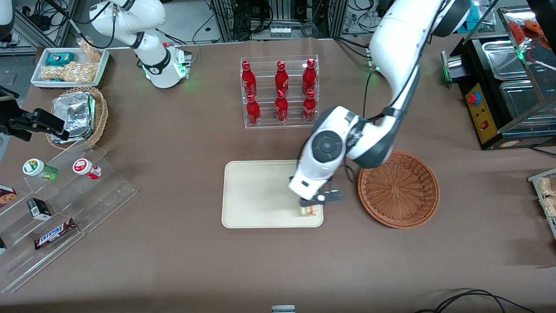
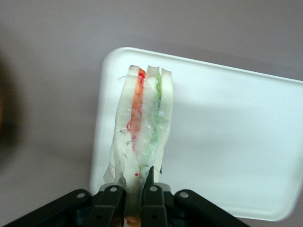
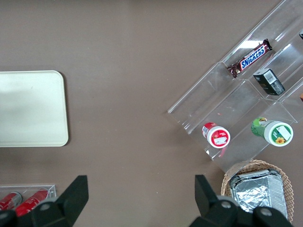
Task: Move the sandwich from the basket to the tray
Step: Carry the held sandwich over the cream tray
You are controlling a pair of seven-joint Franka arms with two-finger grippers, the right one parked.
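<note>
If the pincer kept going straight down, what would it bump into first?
Probably the tray. The pincer points down over the tray's corner nearest the basket, shut on the sandwich, which would likely touch first.

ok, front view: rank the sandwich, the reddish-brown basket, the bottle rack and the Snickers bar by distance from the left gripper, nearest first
1. sandwich: shut between the fingers of the left gripper, over the tray corner nearest the basket.
2. basket: beside the tray, toward the working arm's end.
3. bottle rack: farther from the front camera than the tray.
4. Snickers bar: on the acrylic steps, toward the parked arm's end.
</note>
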